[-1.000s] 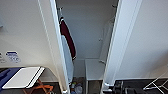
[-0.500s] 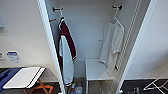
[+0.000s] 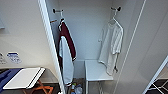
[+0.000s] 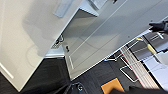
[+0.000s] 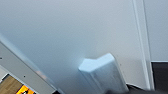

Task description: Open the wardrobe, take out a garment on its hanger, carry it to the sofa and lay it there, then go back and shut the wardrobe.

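The wardrobe (image 3: 87, 30) stands open, its left door edge-on (image 3: 50, 52) and its right door (image 3: 150, 50) swung wide. The garment, a white T-shirt (image 3: 111, 47), hangs on a white hanger (image 3: 113, 20) from a peg at the inside right. A maroon jacket with white trim (image 3: 66, 50) hangs at the inside left. In the right wrist view a small white handle (image 5: 103, 73) sticks out of a white door face (image 5: 62, 37), very close to the camera. The left wrist view looks down the lower part of a white door (image 4: 112, 37) to dark floor.
A white shelf (image 3: 96, 71) sits low inside the wardrobe, with small items (image 3: 75, 88) on its floor. A white board on orange legs (image 3: 23, 78) stands left of it, beside something blue (image 3: 5, 77). A white metal frame (image 3: 157, 82) is at the lower right.
The right door has swung wider, uncovering the white T-shirt. The rest of the head picture has hardly shifted, so the camera has stayed still.
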You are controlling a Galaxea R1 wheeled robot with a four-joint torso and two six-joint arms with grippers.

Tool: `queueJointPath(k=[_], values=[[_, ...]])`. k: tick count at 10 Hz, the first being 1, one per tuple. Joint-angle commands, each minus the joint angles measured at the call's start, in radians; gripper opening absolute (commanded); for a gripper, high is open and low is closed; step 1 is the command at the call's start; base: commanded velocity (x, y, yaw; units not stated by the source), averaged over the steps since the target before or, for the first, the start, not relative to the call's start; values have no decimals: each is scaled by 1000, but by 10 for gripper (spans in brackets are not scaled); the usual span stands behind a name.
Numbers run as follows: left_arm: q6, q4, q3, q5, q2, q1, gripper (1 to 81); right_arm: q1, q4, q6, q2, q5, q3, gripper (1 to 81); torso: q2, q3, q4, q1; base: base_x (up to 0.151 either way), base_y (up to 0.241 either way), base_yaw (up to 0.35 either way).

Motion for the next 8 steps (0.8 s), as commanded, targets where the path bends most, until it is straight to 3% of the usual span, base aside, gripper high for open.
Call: queueJointPath(k=[1, 3, 8], values=[[-33, -105, -259, -130, 125, 79, 811, -103, 47, 166, 60, -131, -293, 811, 0, 0, 0, 0, 0, 0, 0], [-36, -144, -321, -126, 227, 75, 811, -176, 56, 215, 158, -137, -398, 811, 0, 1, 0, -1, 0, 0, 0], [-38, -194, -439, -66, 469, -89, 811, -344, 50, 226, 315, -116, -509, 811, -1, 1, 0, -2, 0, 0, 0]])
